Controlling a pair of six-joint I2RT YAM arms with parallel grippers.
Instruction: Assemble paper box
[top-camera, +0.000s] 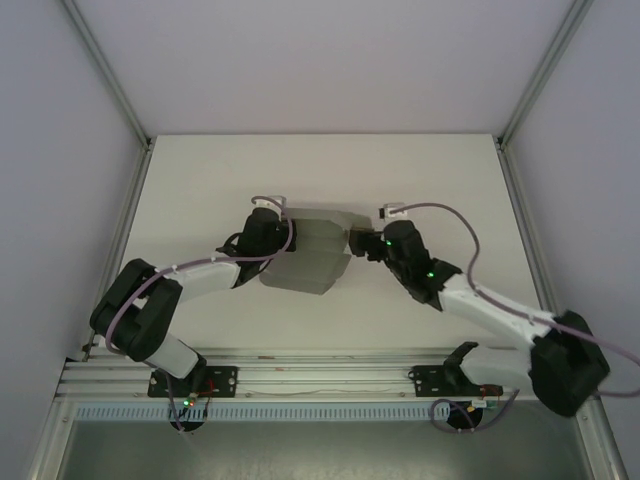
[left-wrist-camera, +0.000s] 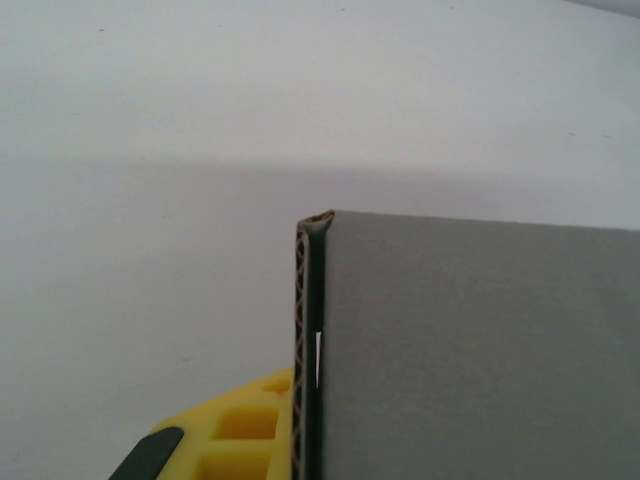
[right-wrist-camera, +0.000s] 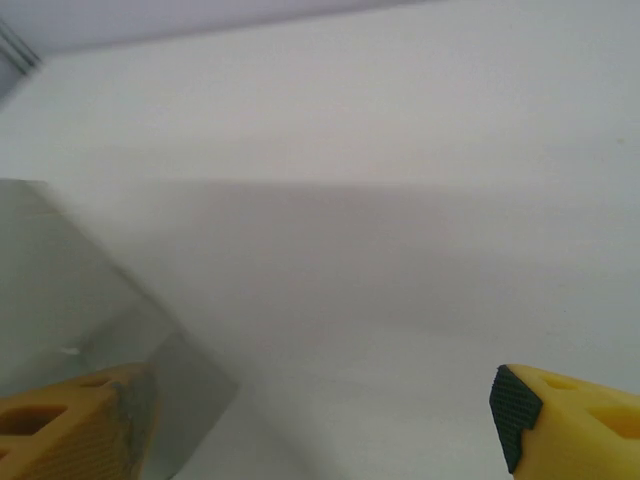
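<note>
Looks like a robotics lab test cell to me, not a home or shop. The white table (top-camera: 200, 180) is boxed in by plain white panels (top-camera: 60, 150), with aluminium extrusion posts (top-camera: 110, 70) running up from its far corners. Along the table's near edge there's a slotted metal rail (top-camera: 320, 380) with the arm bases (top-camera: 190, 385) bolted onto it, status LEDs glowing green, and purple cables (top-camera: 445, 206) looping loose off the wrists. Bare rig hardware, basically.
</note>
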